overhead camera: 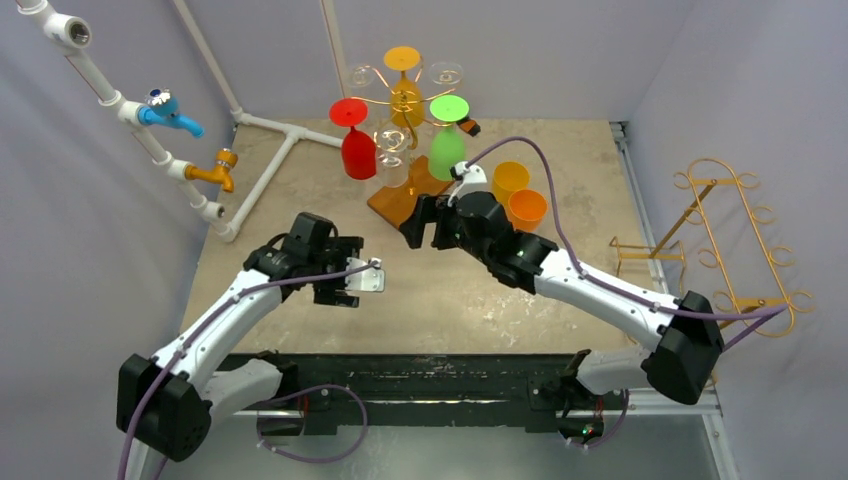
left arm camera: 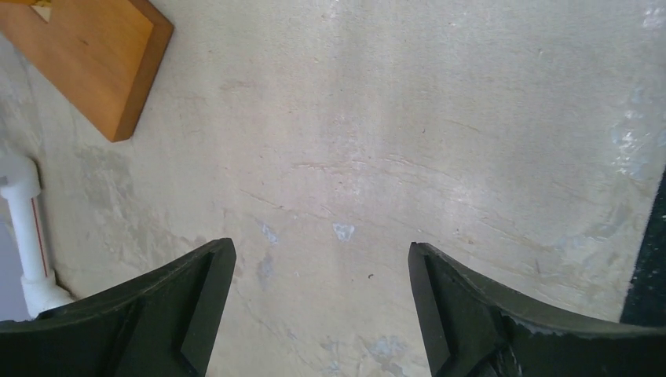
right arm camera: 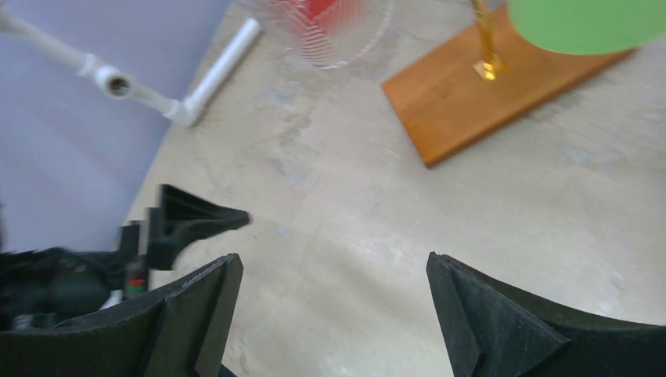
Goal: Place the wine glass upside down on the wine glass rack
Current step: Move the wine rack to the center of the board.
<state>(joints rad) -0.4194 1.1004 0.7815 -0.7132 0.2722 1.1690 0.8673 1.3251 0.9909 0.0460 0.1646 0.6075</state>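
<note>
ok so going left to right: far off to the left of the left fingers there's the white pipe [overhead camera: 268,182] frame with a blue tap [overhead camera: 168,110] and an orange tap [overhead camera: 218,170], nothing touching it. The left gripper [overhead camera: 352,282] sits low over the bare table [overhead camera: 470,300], fingers [left arm camera: 196,306] spread wide with only tabletop between them, so it's holding nothing. In its wrist cam a corner of the wooden base [left arm camera: 86,55] pokes in ahead and to the left of the left finger, well apart from it. Next over is the wine glass rack [overhead camera: 405,95], a gold stand on that wooden base, with a red glass [overhead camera: 358,150], an orange one [overhead camera: 405,75] and a green glass [overhead camera: 447,140] hanging foot-up. The clear wine glass [overhead camera: 392,160] is hanging on it too, bowl down, at the front between red and green. From the right wrist cam its rim [right arm camera: 322,31] is ahead of the fingers and a bit left of centre, clear of both tips. The right gripper [overhead camera: 425,222] is just in front of the base, fingers [right arm camera: 487,322] wide apart and gripping nothing, just table in the gap. The green glass shows up ahead and to the right of the right finger. Past the right fingers, further right, a yellow cup and an orange cup [overhead camera: 518,192] sit side by side touching, and way off right there's a yellow wire rack [overhead camera: 735,240] off the table edge.
</note>
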